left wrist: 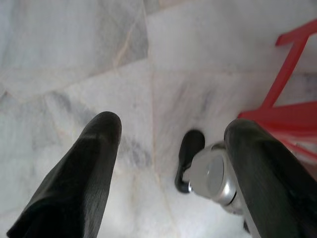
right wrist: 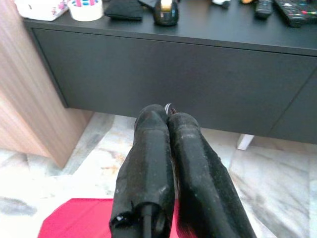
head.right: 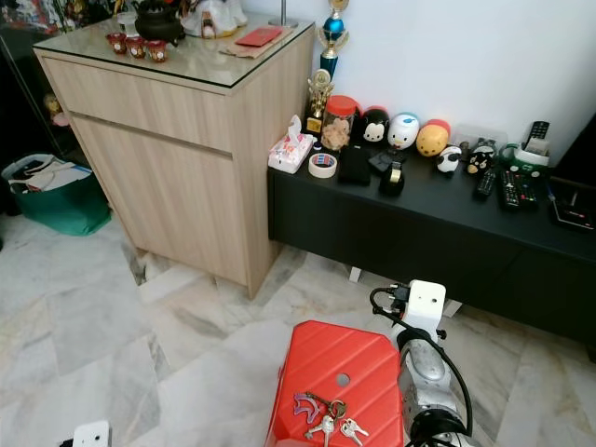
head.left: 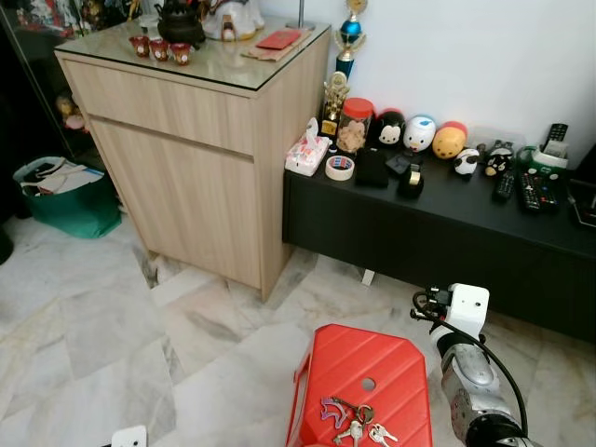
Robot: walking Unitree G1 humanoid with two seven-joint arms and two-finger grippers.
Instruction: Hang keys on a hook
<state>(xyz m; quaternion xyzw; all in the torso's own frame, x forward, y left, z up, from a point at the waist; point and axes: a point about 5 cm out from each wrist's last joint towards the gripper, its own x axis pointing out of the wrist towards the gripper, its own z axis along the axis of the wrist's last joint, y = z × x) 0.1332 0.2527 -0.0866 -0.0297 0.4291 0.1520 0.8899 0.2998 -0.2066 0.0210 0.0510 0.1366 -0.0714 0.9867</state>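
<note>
Lying on the red stool, keys — right gripper closed, left gripper open.

Silver right arm, white wrist box, black cable, seemingly rubbery black fingers.

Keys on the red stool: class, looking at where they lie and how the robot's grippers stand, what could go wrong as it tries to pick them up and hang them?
1. The keys lie loose near the front edge of the red stool; a nudge might push them onto the marble floor.
2. The right gripper is shut and points toward the black cabinet, so it must open and turn back.
3. No hook can be made out, so the search may take the robot past cluttered surfaces.
</note>
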